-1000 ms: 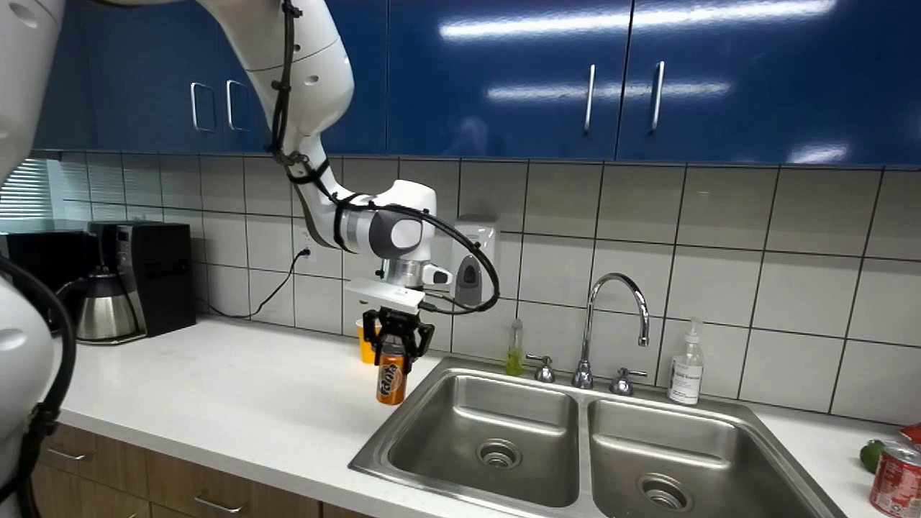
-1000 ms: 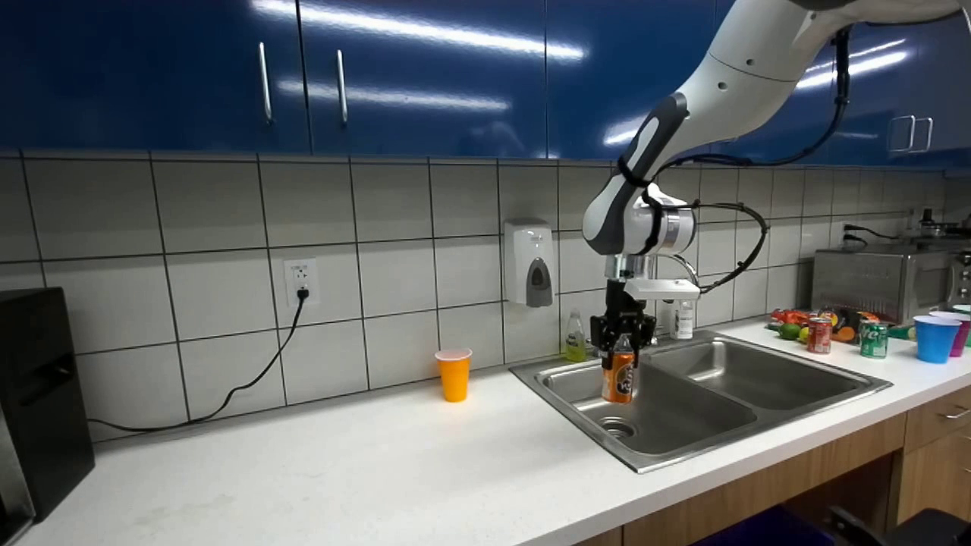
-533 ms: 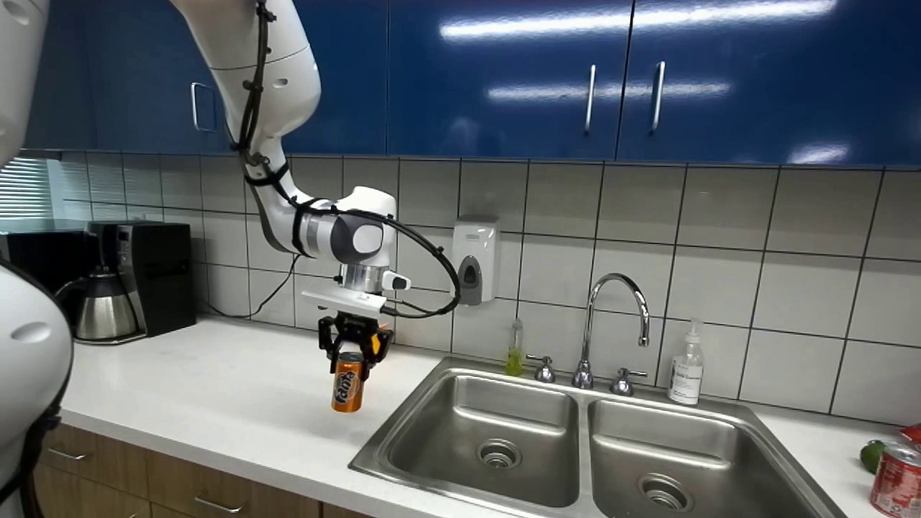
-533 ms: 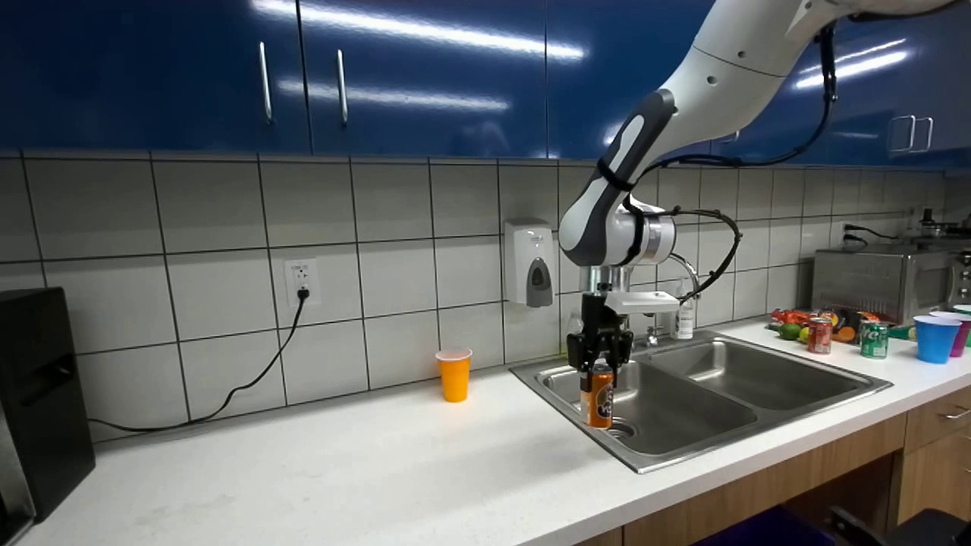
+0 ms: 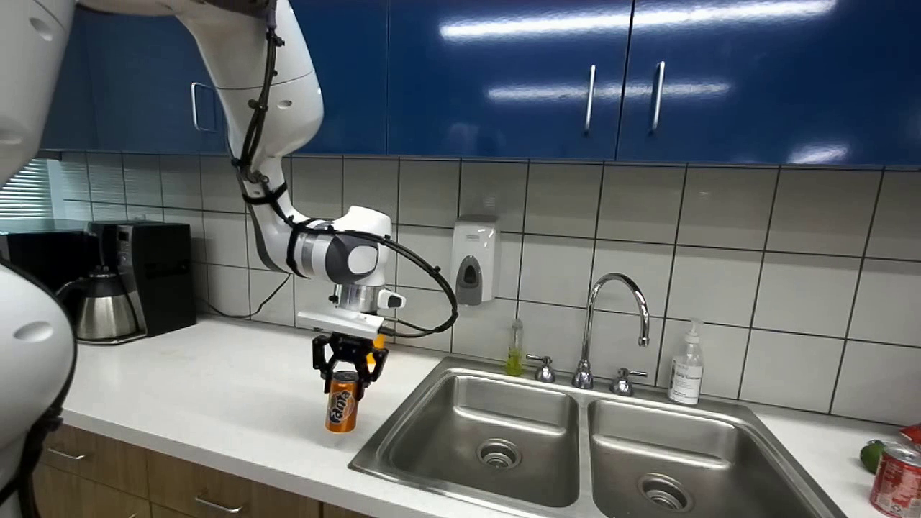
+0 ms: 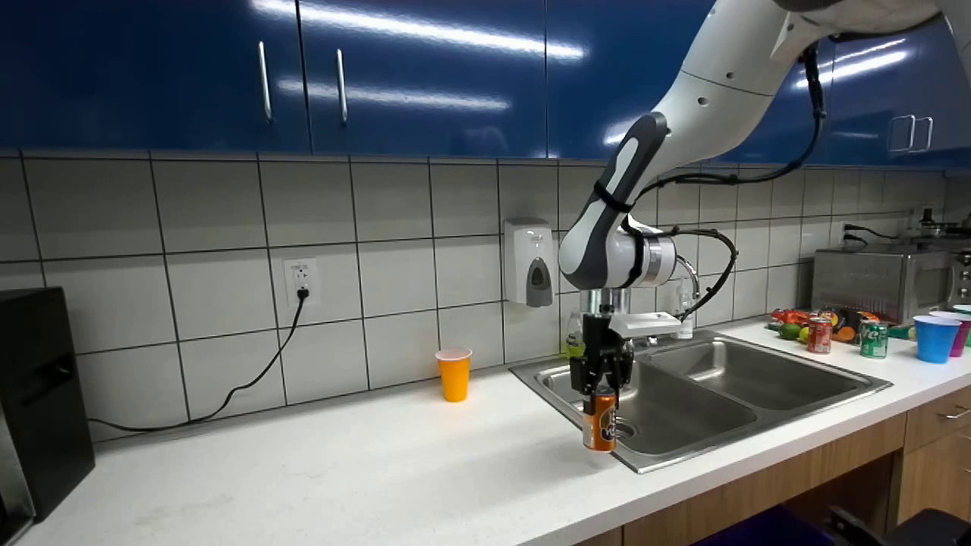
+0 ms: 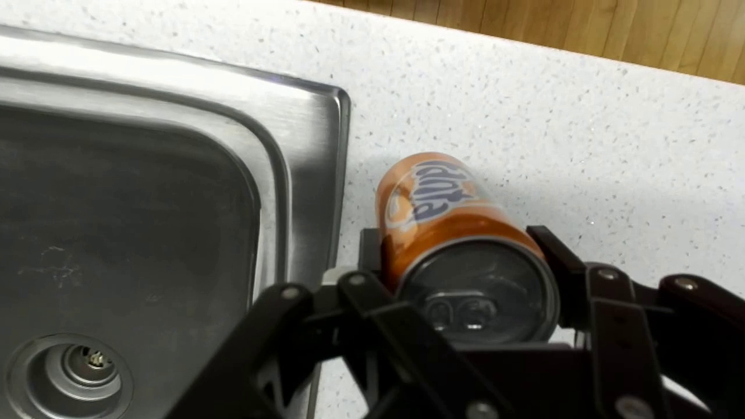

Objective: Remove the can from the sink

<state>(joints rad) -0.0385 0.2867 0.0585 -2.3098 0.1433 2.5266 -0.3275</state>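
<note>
Gripper (image 5: 344,388) clasps can (image 5: 342,413) near its top, beside the sink (image 5: 583,450), presumably leaving the base free for placement.

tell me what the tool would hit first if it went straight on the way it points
Most likely the counter beside the sink: the tool points down, and the can it holds would touch first. Any gap beneath is hard to judge.

Away from the sink (image 5: 583,460) my fingers (image 7: 567,270) have open table (image 6: 341,470), though an orange cup (image 6: 454,377) stands by the wall (image 6: 398,277).
</note>
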